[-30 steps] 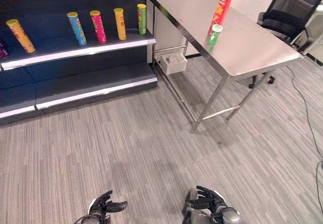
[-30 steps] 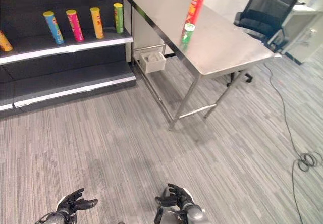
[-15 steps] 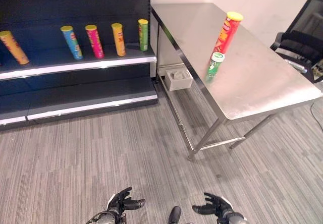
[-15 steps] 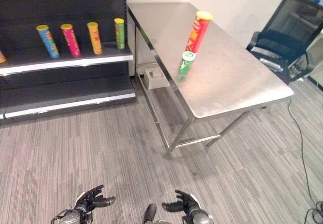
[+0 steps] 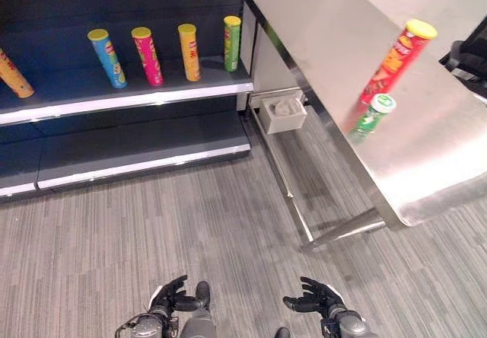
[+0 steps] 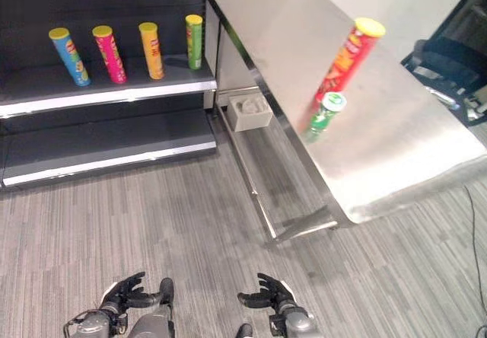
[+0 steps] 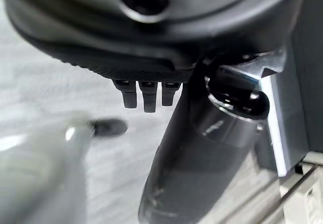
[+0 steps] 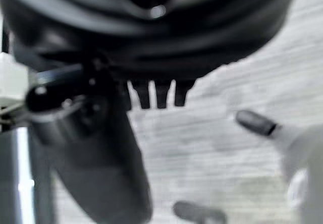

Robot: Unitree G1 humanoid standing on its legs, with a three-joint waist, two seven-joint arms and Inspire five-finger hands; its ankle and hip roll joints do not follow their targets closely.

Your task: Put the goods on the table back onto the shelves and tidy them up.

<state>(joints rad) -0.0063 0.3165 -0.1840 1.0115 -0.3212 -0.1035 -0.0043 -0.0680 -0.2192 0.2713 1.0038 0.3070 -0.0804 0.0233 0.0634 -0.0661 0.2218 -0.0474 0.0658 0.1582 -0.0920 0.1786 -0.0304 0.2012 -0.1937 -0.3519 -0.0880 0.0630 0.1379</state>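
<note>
A tall red can (image 5: 396, 60) and a short green can (image 5: 370, 117) stand together on the steel table (image 5: 426, 170) at the right. On the dark shelf's upper board (image 5: 137, 94) several cans stand in a row: orange (image 5: 13, 73), blue (image 5: 106, 58), pink (image 5: 147, 55), yellow (image 5: 189, 51) and green (image 5: 232, 43). My left hand (image 5: 169, 298) and right hand (image 5: 316, 300) hang low over the carpet, far from table and shelf. Both are open and hold nothing. The left wrist view shows relaxed fingers (image 7: 144, 93) over the floor, and the right wrist view shows the same of its fingers (image 8: 159, 94).
A white box (image 5: 283, 113) sits under the table beside the shelf's end. The shelf's lower board (image 5: 137, 151) is bare. A black office chair (image 6: 456, 41) stands behind the table at the far right. Grey carpet lies between me and the shelf.
The camera has shifted: table and shelf now appear nearer, and the table sits further right. Both hands stay low and empty.
</note>
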